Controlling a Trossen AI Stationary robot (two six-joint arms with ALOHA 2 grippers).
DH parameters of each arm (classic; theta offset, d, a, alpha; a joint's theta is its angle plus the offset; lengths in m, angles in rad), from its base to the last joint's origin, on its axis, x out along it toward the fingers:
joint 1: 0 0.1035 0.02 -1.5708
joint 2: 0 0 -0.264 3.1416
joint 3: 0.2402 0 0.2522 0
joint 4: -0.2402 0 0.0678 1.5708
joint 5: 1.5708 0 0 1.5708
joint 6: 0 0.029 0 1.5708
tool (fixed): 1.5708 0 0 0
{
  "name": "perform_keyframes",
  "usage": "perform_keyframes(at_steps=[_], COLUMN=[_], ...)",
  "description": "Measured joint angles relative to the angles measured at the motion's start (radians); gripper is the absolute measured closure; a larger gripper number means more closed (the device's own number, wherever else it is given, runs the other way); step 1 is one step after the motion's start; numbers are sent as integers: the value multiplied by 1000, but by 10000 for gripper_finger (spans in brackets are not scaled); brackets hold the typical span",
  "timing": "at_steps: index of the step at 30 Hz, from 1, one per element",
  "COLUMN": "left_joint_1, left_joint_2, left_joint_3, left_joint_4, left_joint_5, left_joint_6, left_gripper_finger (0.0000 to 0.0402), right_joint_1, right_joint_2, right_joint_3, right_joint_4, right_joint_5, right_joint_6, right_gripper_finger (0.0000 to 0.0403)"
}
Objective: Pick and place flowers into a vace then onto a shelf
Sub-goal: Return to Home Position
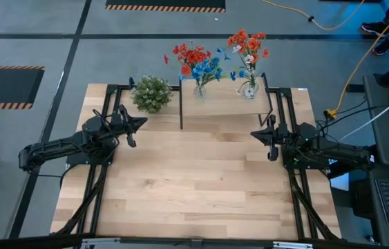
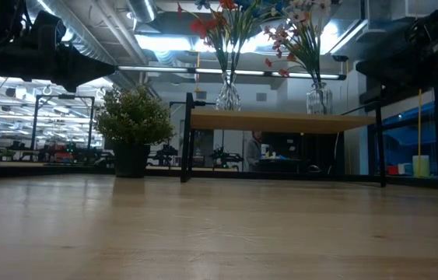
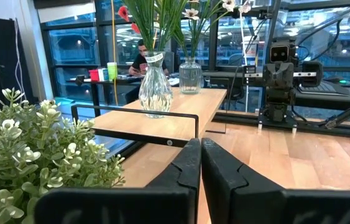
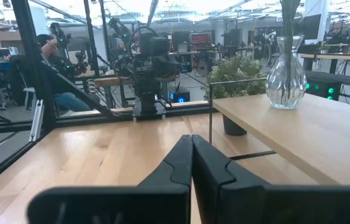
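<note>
High view: red, blue flowers upright in vases.

The flowers are red-orange, blue and pale white. The shelf is light wood, and the potted plant is green-white.

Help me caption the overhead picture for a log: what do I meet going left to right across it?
In order: left arm → potted plant → vase of red and blue flowers → vase of red-orange and white flowers → right arm. The shelf is left out, since it spans both vases.
</note>
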Motion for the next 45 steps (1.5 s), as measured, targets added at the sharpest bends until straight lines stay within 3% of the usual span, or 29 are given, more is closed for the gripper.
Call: perform_keyframes(at_steps=[9, 15, 45], left_joint_1=[0, 0, 0], left_joint_2=[0, 0, 0], left_joint_3=[0, 0, 0], left_joint_4=[0, 0, 0], left_joint_5=[0, 0, 0], left_joint_6=[0, 0, 0], left_gripper_finger=[395, 393, 392], right_joint_1=[0, 0, 0], right_joint_2=[-2, -2, -2], right_joint_3=[0, 0, 0], right_joint_4=[0, -1, 0], right_joint_5=[0, 1, 1], right_joint_6=[0, 107, 104], right_gripper_finger=[395, 395, 395])
